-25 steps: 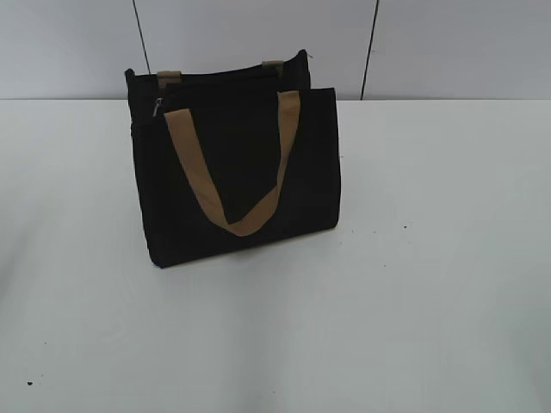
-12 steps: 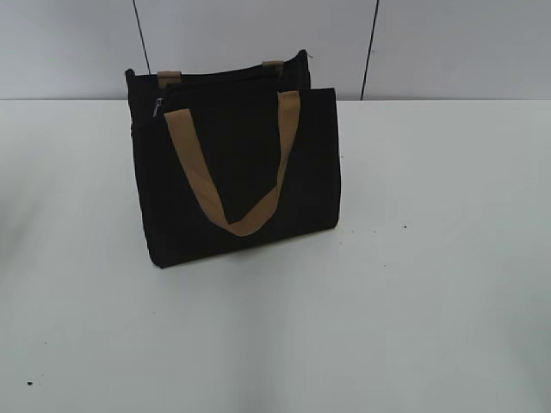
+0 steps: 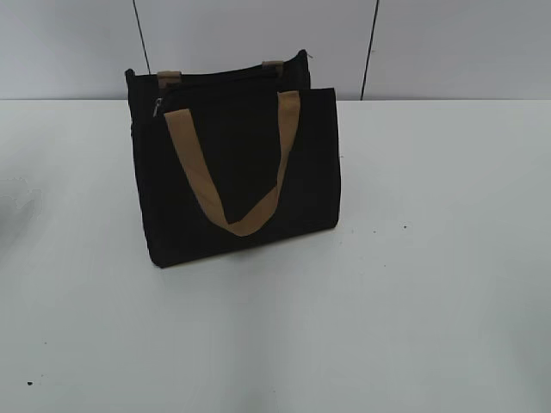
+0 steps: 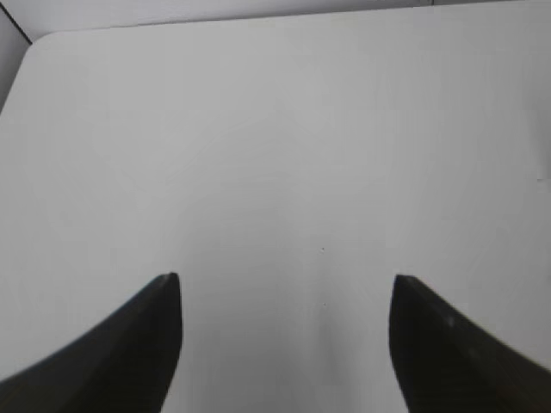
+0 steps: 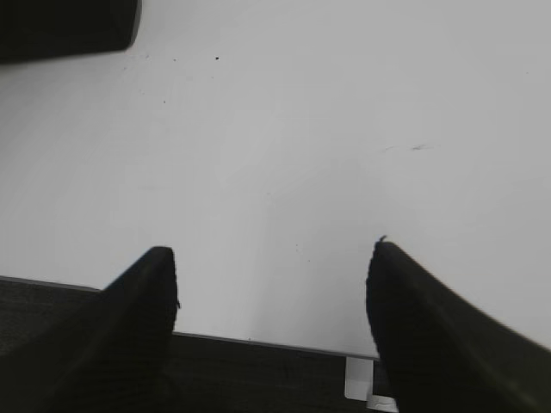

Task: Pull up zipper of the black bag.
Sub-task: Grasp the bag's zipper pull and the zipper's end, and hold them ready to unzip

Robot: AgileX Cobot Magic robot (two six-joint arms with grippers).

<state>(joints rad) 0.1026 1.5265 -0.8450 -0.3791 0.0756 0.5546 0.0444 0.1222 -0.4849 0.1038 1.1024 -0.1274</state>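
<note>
**Operator:** Where is everything, and what are my grippers doing?

**Spotter:** The black bag (image 3: 237, 168) stands upright on the white table (image 3: 413, 301), left of centre and close to the back wall. Its zipper (image 3: 157, 107) sits at the top left corner, a small silver slider at the end of the track. A tan strap handle (image 3: 232, 168) hangs down the front face. Your left gripper (image 4: 284, 284) hangs over bare table with its fingers spread wide and nothing between them. Your right gripper (image 5: 271, 254) is also spread and empty, above the table's near edge. In the exterior view you see neither arm, so both are well apart from the bag.

**Operator:** How will it handle?

**Spotter:** I judge the bag light and soft-sided. It looks empty, so it will likely slide or tip if you tug the slider alone. The fabric should give under a pinch rather than resist.

**Operator:** So where do I take hold?

**Spotter:** Pinch the pull tab itself; it is tiny and metal, so expect it to slip. Steady the bag with your other gripper on the top edge beside the track, not on the strap.
</note>
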